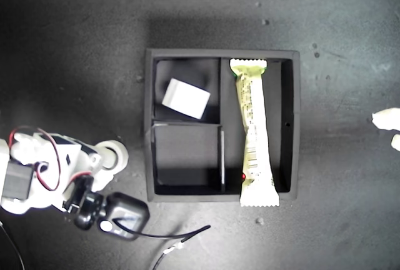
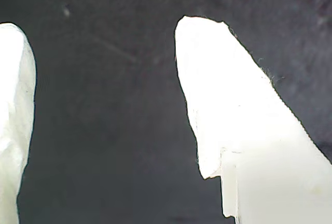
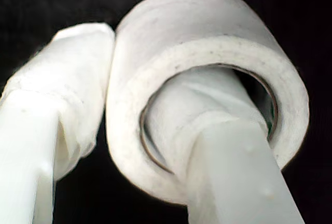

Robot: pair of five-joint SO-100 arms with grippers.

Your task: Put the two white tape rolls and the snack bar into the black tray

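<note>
Lower left of the exterior view: my second hand [image 3: 140,68] pinches a white tape roll [image 3: 207,22], one finger through its hole, short of the black tray [image 1: 150,126]. Judged step: carry. The next move calls for lifting over the wall into the vacant lower-left compartment [image 1: 184,154]. The other roll [image 1: 186,98] and snack bar [image 1: 253,126] lie inside. My first hand [image 1: 387,126], spread, is cropped at the right edge.
</note>
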